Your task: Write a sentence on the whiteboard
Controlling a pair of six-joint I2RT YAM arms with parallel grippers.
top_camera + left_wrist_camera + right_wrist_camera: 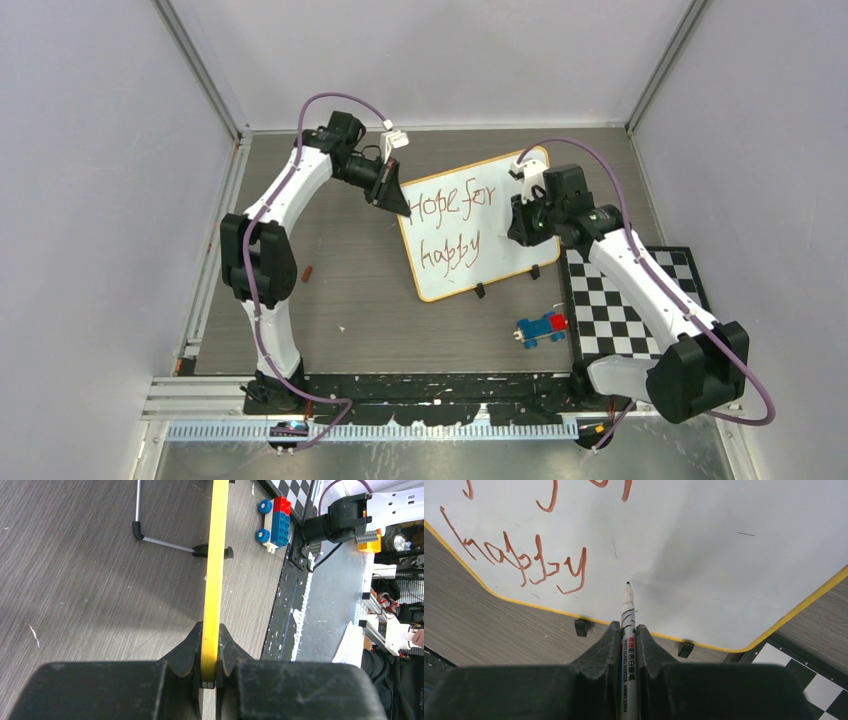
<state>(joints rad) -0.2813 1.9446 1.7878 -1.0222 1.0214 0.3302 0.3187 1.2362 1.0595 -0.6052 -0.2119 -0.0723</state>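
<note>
Starting at the near edge: a little block toy car (541,328) sits toward the near right corner of the worktop (360,300), just beside a checkered mat (640,300) — neither matters for the writing, they're just parked out of the way. Past them, around the middle, the whiteboard (470,225) is propped up on its small black feet, face toward the arms. It reads "Hope for" on top and "happy" below, so I'd say the sentence is partway done.

The right tool (628,627) is clamped narrow on the marker (628,605). The barrel runs straight out between the fingers, and the tip is aimed at the bare white patch just right of "happy" (touching or just off it, I can't tell). Seems like the sensible spot to begin another word.

Farthest back, the left tool (210,640) is pinched tight on the board's yellow rim at its far left edge — my guess is it's there as a brace, since a propped board could skid or tip under pen pressure.
</note>
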